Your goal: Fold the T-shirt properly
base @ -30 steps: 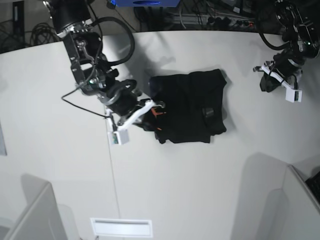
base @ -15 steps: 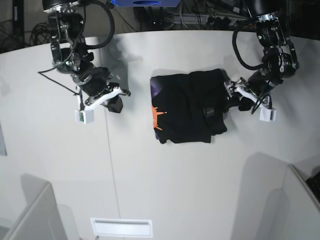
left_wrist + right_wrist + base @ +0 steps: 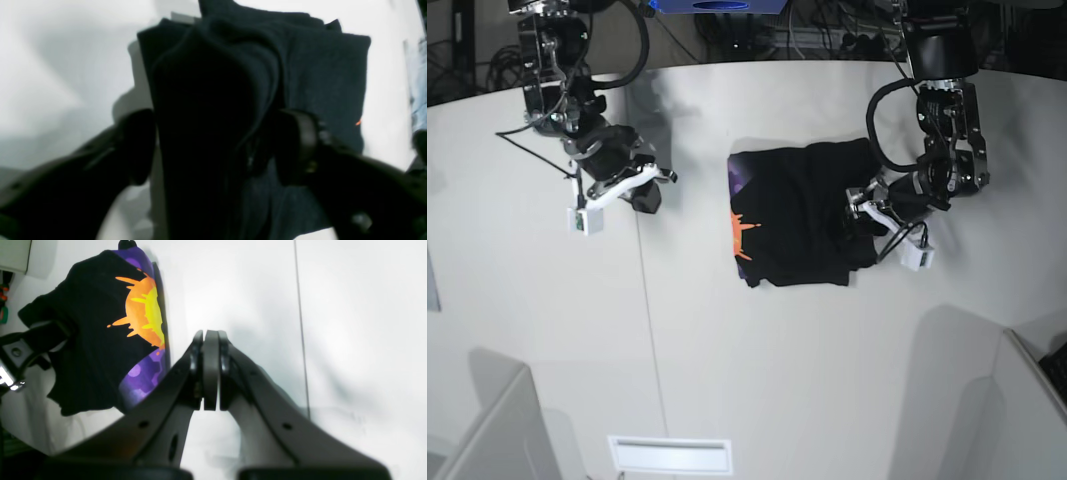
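Your left gripper (image 3: 213, 146) sits at the T-shirt's (image 3: 802, 215) right edge in the base view, jaws apart around a raised ridge of black cloth, not visibly clamped on it. Your right gripper (image 3: 210, 370) hangs at upper left, jaws together and empty. The shirt lies mid-table as a compact folded bundle, so you seem near done; only tidying looks left.

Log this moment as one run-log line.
stage: folding | T-shirt: folded on table, print edge showing | left gripper: jaws astride a shirt fold | right gripper: shut, empty, off the shirt
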`<act>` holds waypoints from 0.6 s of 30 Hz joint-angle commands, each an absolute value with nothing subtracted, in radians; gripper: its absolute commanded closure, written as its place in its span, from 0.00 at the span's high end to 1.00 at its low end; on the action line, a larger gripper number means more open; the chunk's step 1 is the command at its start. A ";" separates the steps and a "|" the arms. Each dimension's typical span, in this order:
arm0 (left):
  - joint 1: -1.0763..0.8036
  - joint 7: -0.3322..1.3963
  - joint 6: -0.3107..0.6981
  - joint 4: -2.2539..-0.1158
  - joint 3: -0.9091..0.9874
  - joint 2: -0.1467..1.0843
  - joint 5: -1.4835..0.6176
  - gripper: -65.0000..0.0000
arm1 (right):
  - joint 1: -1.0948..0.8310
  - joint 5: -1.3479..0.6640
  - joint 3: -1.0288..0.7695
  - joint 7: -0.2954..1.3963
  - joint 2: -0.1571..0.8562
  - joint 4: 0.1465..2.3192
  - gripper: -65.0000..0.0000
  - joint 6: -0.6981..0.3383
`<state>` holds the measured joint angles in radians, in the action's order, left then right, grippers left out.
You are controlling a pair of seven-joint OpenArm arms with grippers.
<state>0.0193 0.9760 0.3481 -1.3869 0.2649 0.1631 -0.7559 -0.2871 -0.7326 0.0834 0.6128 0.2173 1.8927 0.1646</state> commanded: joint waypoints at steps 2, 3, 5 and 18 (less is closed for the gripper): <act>0.028 0.993 0.343 -1.380 0.263 0.176 -0.739 0.53 | -0.303 -0.740 0.047 0.590 0.225 1.929 0.00 0.154; 0.028 0.993 0.343 -1.376 0.263 0.176 -0.739 0.42 | -0.311 -0.740 0.030 0.590 0.225 1.940 0.00 0.154; 0.036 0.998 0.343 -1.369 0.260 0.176 -0.737 0.19 | -0.334 -0.740 -0.013 0.590 0.225 1.954 0.00 0.153; 0.265 0.998 0.349 -1.343 -0.325 0.389 -0.737 0.00 | -0.432 -0.740 -0.239 0.590 0.217 1.957 0.00 0.153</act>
